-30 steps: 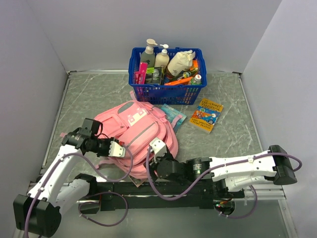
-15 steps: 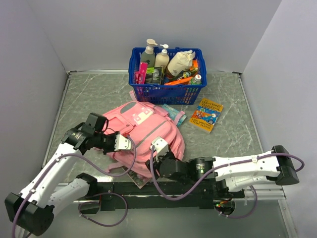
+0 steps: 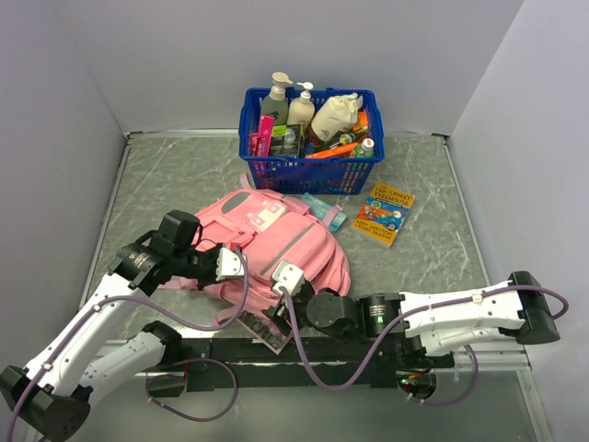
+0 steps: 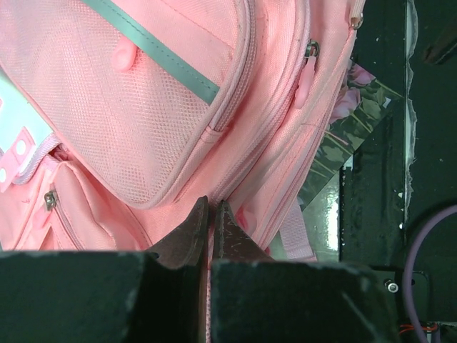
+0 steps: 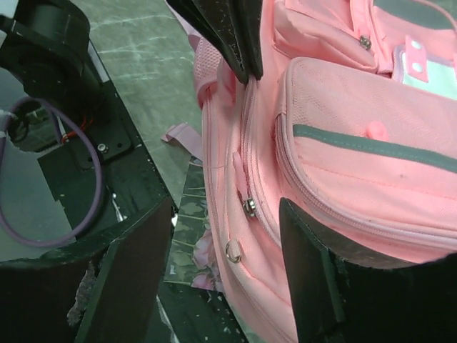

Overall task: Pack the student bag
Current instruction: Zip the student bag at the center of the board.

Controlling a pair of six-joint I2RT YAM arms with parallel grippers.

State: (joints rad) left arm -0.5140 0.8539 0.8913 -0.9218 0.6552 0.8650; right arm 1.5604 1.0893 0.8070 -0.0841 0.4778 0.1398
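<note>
Student bag (image 3: 276,241): lies flat on the table (image 3: 433,253), front pockets up, in the near-left middle; its near end overlaps a flowered booklet (image 3: 267,329) at the table's near edge.
Long axis: runs far to near, leaning a little to the right as it comes near — top end toward the blue basket (image 3: 308,170), bottom end toward the arm bases.
Left gripper (image 4: 212,214): jaws pressed together on a thin fold of the bag's pink fabric at its left flank, just below the mesh pocket; a sliver of pink shows between the fingers.
Right gripper (image 5: 228,239): jaws wide apart, holding nothing, at the bag's near end, pointing along the side seam toward the far left.
Zip pulls (image 5: 249,207): two metal pulls sit on the side seam straight ahead of the right jaws, between them in the wrist view, but not yet touched.
Nearer arm: the right — the pulls lie just in front of it, while the left serves as the anchor.
Likely step: pin the bag, then draw a zip open along the seam.
Risk: the soft fabric may bunch or drag the bag off the booklet.
Elsewhere: a picture book (image 3: 385,214) lies right of the bag, well apart.
</note>
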